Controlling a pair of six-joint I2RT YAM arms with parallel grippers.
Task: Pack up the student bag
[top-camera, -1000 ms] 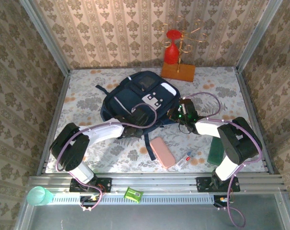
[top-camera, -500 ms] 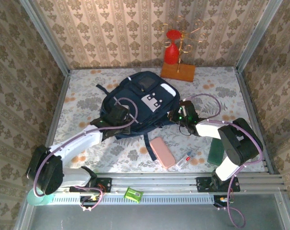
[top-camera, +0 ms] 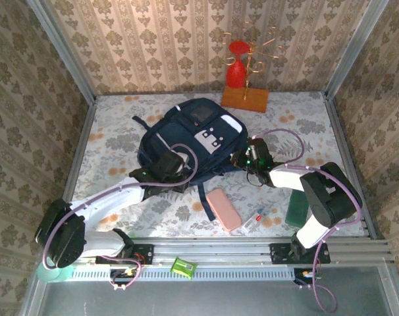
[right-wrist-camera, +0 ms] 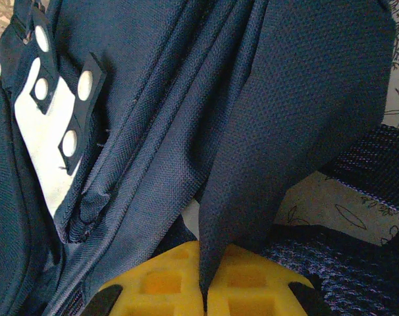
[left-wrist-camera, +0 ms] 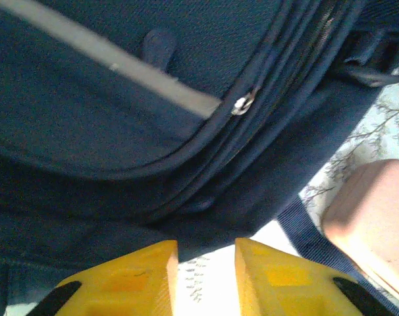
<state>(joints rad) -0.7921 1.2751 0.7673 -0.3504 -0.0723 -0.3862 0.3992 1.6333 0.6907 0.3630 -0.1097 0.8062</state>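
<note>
– Where is the bag?
– The student bag [top-camera: 193, 131] lies flat, mid-table [top-camera: 305, 125].
– Left arm?
– Stretched diagonally to the bag's near edge. The left gripper [left-wrist-camera: 206, 257] has its jaws narrowly parted and empty.
– Right arm?
– Elbow bent, forearm reaching leftward. The right gripper [right-wrist-camera: 203, 270] is clamped on a fold of bag fabric.

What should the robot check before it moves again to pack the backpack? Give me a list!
1. Right hand gripping the student bag: ok, a fold of the fabric is pinched between its fingers.
2. Left hand free to grab: ok, it is open with nothing in it.
3. Zipper pull findable: ok, it sits ahead of the left hand, which is not touching it.
4. Bag open for packing: not ok, no opening shows yet.
5. Pink pencil case ready: ok, it lies near the bag, untouched.
</note>
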